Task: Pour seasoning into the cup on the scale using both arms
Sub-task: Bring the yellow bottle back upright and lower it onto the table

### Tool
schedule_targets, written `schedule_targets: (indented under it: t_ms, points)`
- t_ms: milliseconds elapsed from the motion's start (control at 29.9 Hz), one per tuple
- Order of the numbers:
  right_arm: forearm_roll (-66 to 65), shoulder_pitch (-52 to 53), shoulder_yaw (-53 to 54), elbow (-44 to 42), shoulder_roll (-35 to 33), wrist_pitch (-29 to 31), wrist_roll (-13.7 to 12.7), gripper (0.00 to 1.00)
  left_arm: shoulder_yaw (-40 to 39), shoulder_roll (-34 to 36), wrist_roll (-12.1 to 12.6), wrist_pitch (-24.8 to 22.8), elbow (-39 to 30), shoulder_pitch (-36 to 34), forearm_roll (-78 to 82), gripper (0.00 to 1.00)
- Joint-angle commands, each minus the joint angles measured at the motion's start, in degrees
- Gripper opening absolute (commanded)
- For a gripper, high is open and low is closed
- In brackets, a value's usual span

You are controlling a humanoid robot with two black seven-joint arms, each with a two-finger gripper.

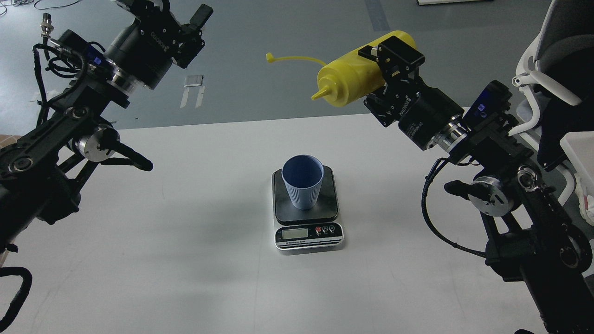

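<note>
The light-blue ribbed cup (302, 182) stands upright on the dark plate of the scale (325, 204) at the table's middle. My right gripper (389, 55) is shut on the yellow seasoning bottle (352, 76), held tilted on its side in the air up and right of the cup. Its nozzle points left and slightly down, and its tethered cap (269, 56) hangs open to the left. My left gripper (197, 23) is raised at the upper left, far from the cup, with its fingers apart and nothing between them.
The white table (185, 260) ends at a far edge behind the scale, with grey floor beyond. A white chair (552, 60) and a white container edge (580, 148) stand at the right, close to my right arm.
</note>
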Motion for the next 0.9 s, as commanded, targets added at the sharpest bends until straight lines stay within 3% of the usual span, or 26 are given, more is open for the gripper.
schedule_targets:
  t_ms: [0,200,334,668,735,869]
  points:
    - [14.57,-1.39,3.54,-0.02,-0.01,-3.13,0.01,0.00,0.01,-0.17,0.00,-0.30,0.02,0.00,0.00,0.98]
    - [32.77,-7.54,7.67,-0.37,-0.01,-0.77,-0.68,0.00,-0.34,-0.52,0.00,-2.67,0.02,0.00,0.00,0.98]
    - [38.15,-10.79,9.17,-3.70,-0.01,10.28,-4.81,0.00,-0.16,-0.70,0.00,-2.67,0.11,0.00,0.00,0.98]
    - [42.36,-13.09,14.70,-8.54,-0.01,11.24,-5.61,0.00,-0.16,-0.26,0.00,-2.76,0.11,0.00,0.00,0.98]
    - [45.78,-13.61,16.29,-12.74,-0.01,11.24,-7.09,0.00,-0.77,-0.26,0.00,-2.76,0.37,0.00,-0.08,0.98]
    - [46.50,-14.32,16.82,-18.47,-0.01,11.24,-7.63,0.00,-1.13,-0.43,0.00,-2.76,0.46,0.18,-0.08,0.98]
